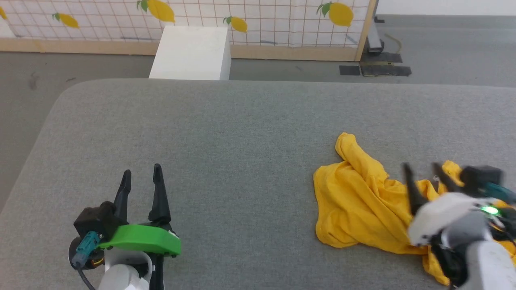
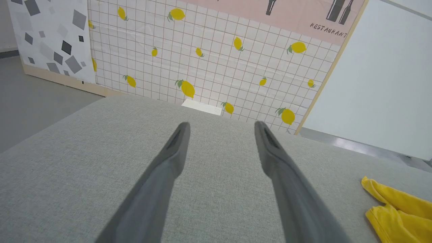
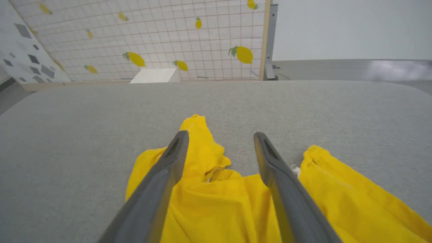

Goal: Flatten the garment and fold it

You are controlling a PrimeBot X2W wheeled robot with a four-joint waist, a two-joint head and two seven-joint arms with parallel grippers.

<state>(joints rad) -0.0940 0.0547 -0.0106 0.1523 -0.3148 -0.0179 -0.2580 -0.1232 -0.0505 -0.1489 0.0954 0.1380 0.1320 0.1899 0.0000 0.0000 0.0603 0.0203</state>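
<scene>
The garment is a mustard-yellow shirt lying crumpled on the right half of the grey padded table, its print hidden. My right gripper hovers over the garment's right part, blurred, its fingers spread and nothing between them. In the right wrist view the open right gripper stands above the garment. My left gripper rests open at the lower left, far from the cloth. From the left wrist, the left gripper is open over bare table, with a corner of the garment at the lower right.
A white box stands on the floor beyond the table's far edge, before a lemon-print tiled panel. The table's left corner is rounded, with grey floor beside it. Bare table surface stretches between the two grippers.
</scene>
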